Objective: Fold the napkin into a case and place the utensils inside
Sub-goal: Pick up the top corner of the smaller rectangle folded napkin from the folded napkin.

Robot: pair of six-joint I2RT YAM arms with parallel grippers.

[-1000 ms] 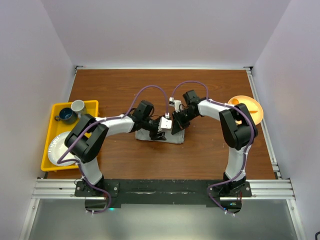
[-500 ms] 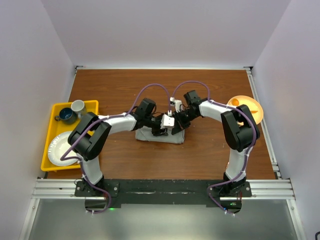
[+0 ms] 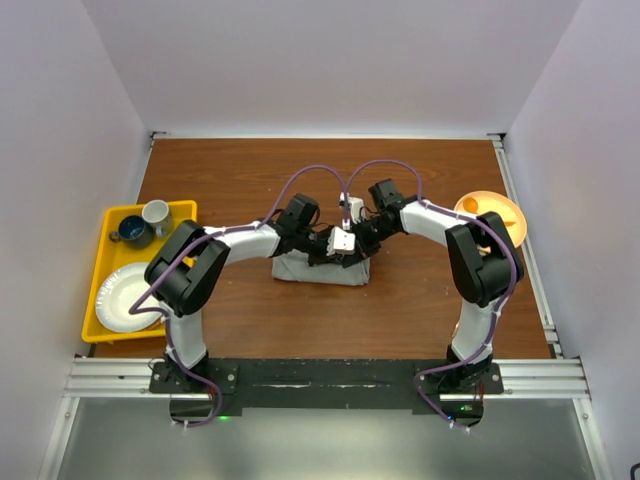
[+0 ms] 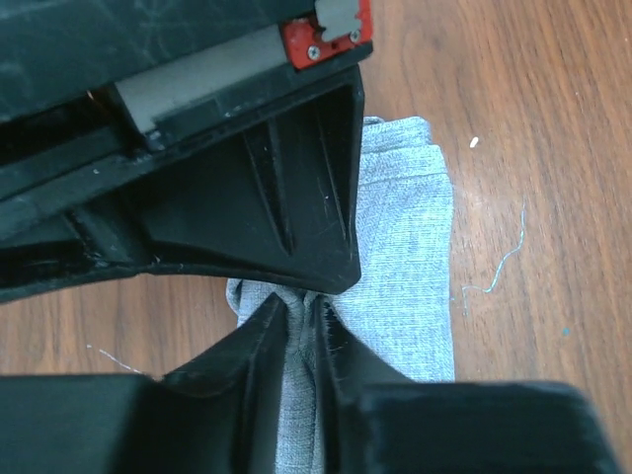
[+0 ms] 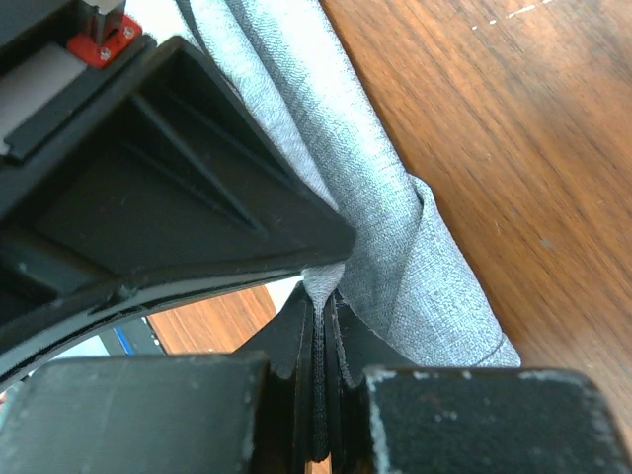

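The left hand [image 4: 301,311] has just squeezed down from a wide spread to a narrow pinch. Between its fingertips stands a raised ridge of the napkin [image 4: 407,247], so it has hold of the cloth. The left arm has also slid across towards its partner over the last second, and the two now work almost touching.

Just beside it, the right hand [image 5: 321,288] stays clamped tight on a gather of the same grey cloth, its jaws pressed together with the fabric caught at the tips.

Beyond both sets of fingers the napkin lies on the desk [image 3: 230,180] as a folded, layered band, flat except where the two pinches lift it. With both hands gripping, the next fold looks ready to start, and the case is not finished.

Well off to the left hand's outer side sits a yellow tray [image 3: 182,222] of crockery. Well off to the right hand's outer side sits an orange plate [image 3: 475,203]. The copper utensils are not in sight.
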